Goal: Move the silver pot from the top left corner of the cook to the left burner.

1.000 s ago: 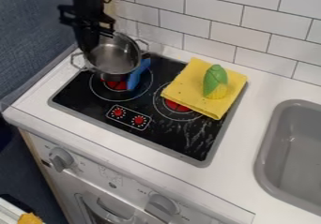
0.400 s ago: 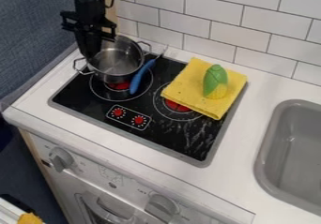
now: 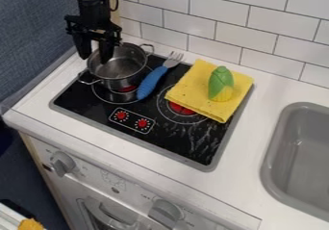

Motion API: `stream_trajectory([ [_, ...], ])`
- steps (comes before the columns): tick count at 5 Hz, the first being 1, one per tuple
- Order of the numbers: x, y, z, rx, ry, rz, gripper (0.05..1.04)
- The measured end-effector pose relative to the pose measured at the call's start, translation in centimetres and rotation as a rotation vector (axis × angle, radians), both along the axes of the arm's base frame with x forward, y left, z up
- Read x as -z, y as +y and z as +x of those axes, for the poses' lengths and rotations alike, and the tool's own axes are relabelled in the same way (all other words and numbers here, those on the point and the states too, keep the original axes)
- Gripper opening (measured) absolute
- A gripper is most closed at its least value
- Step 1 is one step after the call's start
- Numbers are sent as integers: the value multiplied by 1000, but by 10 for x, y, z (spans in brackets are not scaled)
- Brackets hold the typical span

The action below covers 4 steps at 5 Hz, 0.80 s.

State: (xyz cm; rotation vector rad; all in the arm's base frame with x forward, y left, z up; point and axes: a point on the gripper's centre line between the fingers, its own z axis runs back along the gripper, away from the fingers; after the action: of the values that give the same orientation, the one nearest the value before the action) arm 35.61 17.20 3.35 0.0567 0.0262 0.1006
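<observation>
Camera view: the silver pot (image 3: 125, 67) sits over the back part of the left burner (image 3: 116, 97), off its centre. The gripper (image 3: 94, 60) has its fingers spread above the pot's back-left rim. A good nudge would likely be low, slow and level, toward the burner's middle, sparing the blue-handled fork (image 3: 150, 83) just beside it. Count: one pot, two burners, one fork, one yellow cloth (image 3: 189, 93), one toy corn (image 3: 220, 83), one sink (image 3: 302, 147).

Matte black robot arm (image 3: 92, 5), blocky jointed segments, thin black cable looping beside it, black two-finger gripper (image 3: 95, 56) with broad tapering fingers
</observation>
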Motion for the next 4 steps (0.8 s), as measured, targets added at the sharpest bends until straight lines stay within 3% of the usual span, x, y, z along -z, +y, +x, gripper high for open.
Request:
stream_trajectory([
  [1, -2, -3, -2, -1, -12, -9, 1013],
  [3, -51, -13, -3, 59, -154, 22, 1005],
  [4, -68, -34, 2, 116, -195, 9, 1003],
])
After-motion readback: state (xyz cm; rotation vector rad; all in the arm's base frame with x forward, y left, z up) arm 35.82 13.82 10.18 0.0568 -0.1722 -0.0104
